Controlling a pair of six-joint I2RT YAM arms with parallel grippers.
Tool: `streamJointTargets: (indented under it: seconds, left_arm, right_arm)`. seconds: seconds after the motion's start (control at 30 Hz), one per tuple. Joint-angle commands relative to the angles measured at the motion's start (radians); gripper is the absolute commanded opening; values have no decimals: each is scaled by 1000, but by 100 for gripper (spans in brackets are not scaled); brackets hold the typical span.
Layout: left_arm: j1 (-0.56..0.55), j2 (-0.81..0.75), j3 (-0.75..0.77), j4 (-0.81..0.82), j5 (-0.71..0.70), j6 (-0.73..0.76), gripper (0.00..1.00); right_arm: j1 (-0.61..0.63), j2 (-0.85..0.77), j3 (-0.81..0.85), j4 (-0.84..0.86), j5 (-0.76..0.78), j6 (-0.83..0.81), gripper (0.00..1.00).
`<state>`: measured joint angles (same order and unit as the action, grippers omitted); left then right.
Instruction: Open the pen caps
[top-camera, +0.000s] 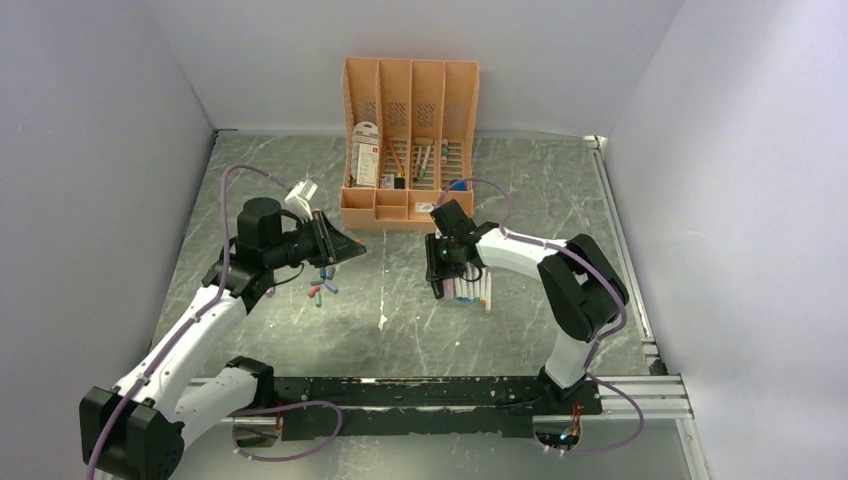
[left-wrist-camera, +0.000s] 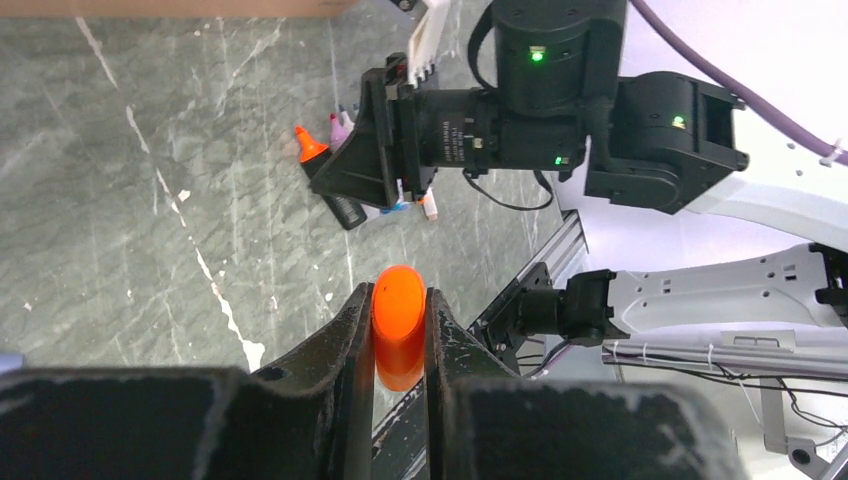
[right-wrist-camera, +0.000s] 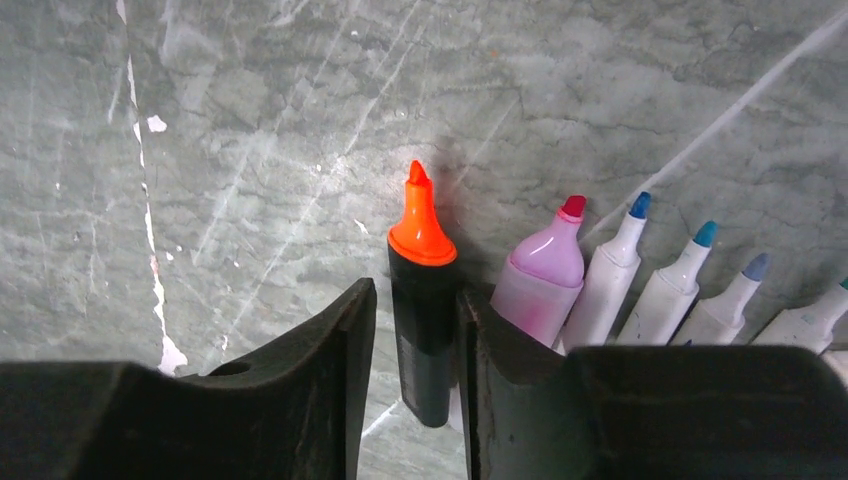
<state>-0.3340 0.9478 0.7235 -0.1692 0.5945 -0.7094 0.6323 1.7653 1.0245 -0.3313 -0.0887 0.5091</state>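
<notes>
My left gripper (left-wrist-camera: 397, 293) is shut on a chunky orange pen cap (left-wrist-camera: 398, 325) and holds it above the table, left of centre (top-camera: 345, 248). My right gripper (right-wrist-camera: 415, 290) stands open around a black highlighter (right-wrist-camera: 422, 330) with a bare orange tip. The highlighter lies on the table against the right finger, and a gap shows at the left finger. To its right lie a pink highlighter (right-wrist-camera: 540, 275) and several uncapped white markers (right-wrist-camera: 612, 280) in a row. Several small loose caps (top-camera: 322, 289) lie below the left gripper.
A peach desk organizer (top-camera: 408, 140) with pens and cards stands at the back centre of the marbled table. The right arm's gripper (left-wrist-camera: 360, 180) is low over the marker row (top-camera: 472, 290). Grey walls close in on both sides.
</notes>
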Motion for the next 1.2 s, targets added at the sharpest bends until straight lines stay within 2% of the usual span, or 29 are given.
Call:
streamJointTargets:
  seconds: [0.0, 0.2, 0.43, 0.6, 0.77, 1.17]
  left_arm:
    - [-3, 12, 14, -43, -19, 14, 8]
    - [-3, 25, 7, -26, -17, -3, 8]
    - [-3, 76, 17, -81, -48, 12, 8]
    - [-3, 138, 30, -183, -140, 51, 8]
    - [-4, 221, 41, -278, -261, 103, 9]
    - [-4, 412, -4, -183, -299, 119, 11]
  right_arm:
    - [-10, -48, -18, -33, 11, -21, 35]
    - [-22, -108, -11, -70, 15, -29, 40]
    - [-43, -210, 28, -126, -1, -34, 44]
    - [-43, -298, 42, -139, -58, -42, 52]
    - [-43, -381, 16, -152, -92, -47, 56]
    - [-43, -457, -115, -125, -127, -29, 57]
